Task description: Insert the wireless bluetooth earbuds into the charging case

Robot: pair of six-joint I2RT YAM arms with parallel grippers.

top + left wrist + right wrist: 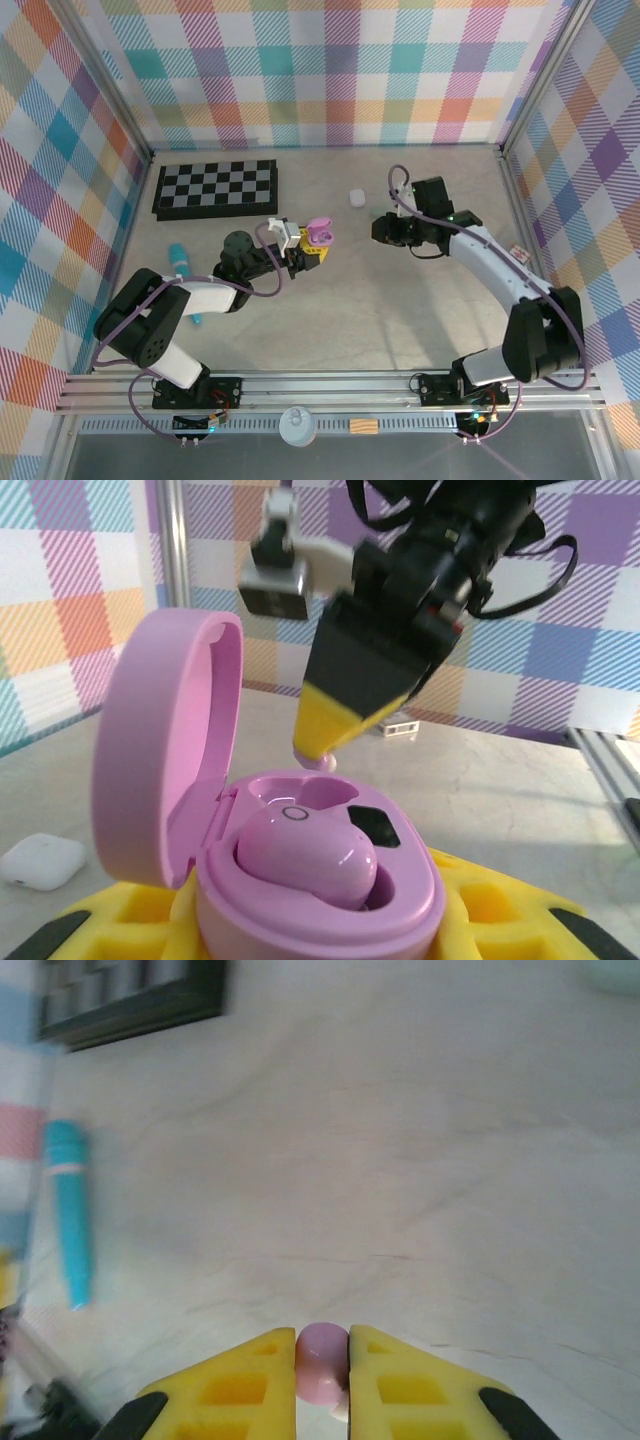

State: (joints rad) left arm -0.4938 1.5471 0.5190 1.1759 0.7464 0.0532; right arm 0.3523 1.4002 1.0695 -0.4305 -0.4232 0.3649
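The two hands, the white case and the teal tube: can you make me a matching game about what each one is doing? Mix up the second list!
Things
1. left hand
2. right hand
3. white case
4. teal tube

What it is doing
A. lies beside the left arm
B. pinches a pink bud
C. lies by itself, shut
D. holds the open pink case

Pairs: 1-D, 2-B, 3-C, 4-A

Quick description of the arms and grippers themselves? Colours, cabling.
The left arm and right arm both have white link shells, black joint housings and purple cables looping alongside. The grippers have black bodies tapering to yellow fingers with moulded recesses.
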